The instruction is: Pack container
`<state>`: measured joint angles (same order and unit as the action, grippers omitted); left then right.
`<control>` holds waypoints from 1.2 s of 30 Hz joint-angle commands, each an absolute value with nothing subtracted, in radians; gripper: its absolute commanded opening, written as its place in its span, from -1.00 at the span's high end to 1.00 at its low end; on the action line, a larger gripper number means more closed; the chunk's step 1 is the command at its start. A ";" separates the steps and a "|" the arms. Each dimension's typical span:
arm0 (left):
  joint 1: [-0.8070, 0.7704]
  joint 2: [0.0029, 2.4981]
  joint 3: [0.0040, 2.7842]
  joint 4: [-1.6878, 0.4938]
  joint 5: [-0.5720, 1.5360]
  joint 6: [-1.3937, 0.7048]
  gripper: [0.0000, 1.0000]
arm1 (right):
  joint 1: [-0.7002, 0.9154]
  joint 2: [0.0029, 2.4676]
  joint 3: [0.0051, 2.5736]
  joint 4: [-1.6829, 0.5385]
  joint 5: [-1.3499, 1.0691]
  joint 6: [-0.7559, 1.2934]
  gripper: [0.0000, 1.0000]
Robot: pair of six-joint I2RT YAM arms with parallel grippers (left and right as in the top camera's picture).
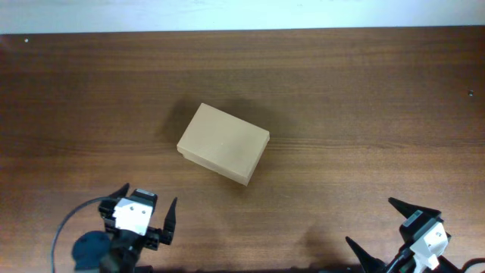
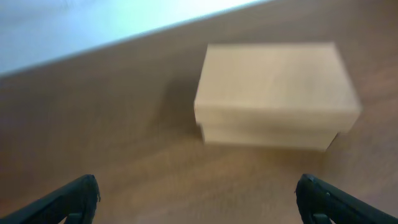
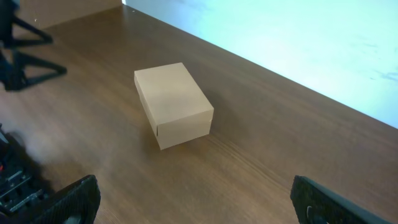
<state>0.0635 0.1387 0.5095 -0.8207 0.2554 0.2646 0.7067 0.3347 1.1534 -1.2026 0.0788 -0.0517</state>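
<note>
The container (image 1: 223, 144) is a plain tan cardboard box with its lid shut, lying at an angle in the middle of the wooden table. It also shows in the left wrist view (image 2: 273, 93) and in the right wrist view (image 3: 173, 104). My left gripper (image 1: 145, 203) is open and empty at the front left, well short of the box; its fingertips show in the left wrist view (image 2: 199, 199). My right gripper (image 1: 379, 224) is open and empty at the front right, far from the box, and shows in the right wrist view (image 3: 202, 199).
The brown wooden table (image 1: 364, 98) runs to a pale back edge (image 1: 242, 15). The left arm (image 3: 18, 56) shows at the top left of the right wrist view.
</note>
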 commanded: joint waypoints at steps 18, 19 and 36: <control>0.025 0.006 0.227 -0.814 -0.103 0.062 -0.99 | 0.706 0.333 1.149 -1.200 0.091 -0.044 -0.98; 0.024 0.006 0.213 -0.814 -0.113 0.052 -0.99 | 0.706 0.333 1.149 -1.200 0.091 -0.044 -0.98; 0.023 0.006 0.195 -0.815 -0.102 0.052 -0.99 | 0.706 0.333 1.149 -1.200 0.091 -0.044 -0.98</control>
<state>0.0280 0.0200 0.2073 -0.8181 -0.0872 0.0620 0.7067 0.3347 1.1534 -1.2030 0.0792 -0.0525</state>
